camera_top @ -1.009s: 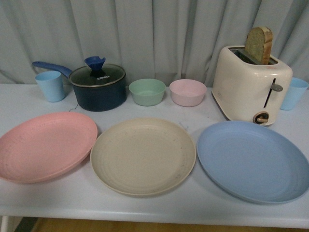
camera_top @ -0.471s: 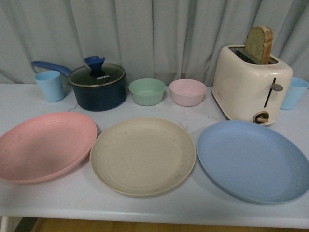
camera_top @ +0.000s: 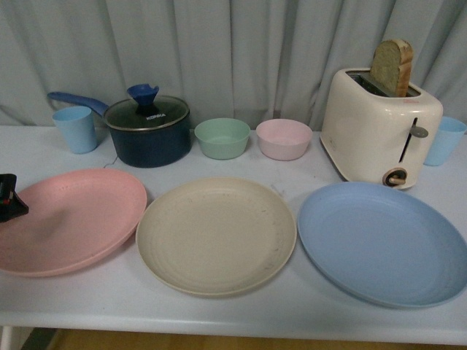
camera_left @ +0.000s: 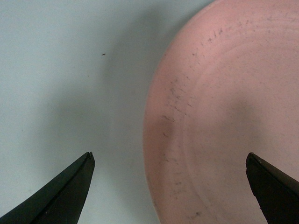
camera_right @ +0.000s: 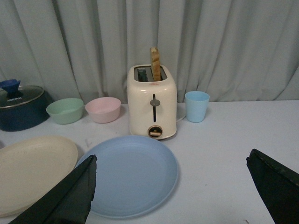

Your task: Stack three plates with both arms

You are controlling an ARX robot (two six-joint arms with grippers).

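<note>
Here, at the far left, the left claw [camera_left: 169,154] hangs spread wide over the left rim of the pink plate [camera_top: 73,222], one finger above the desk [camera_top: 219,313] and the other above the plate. The beige plate [camera_top: 216,235] lies in the middle and the blue plate [camera_top: 383,240] on the right, all unstacked. The right claw [camera_right: 172,158] is likewise spread wide, facing the blue plate.
</note>
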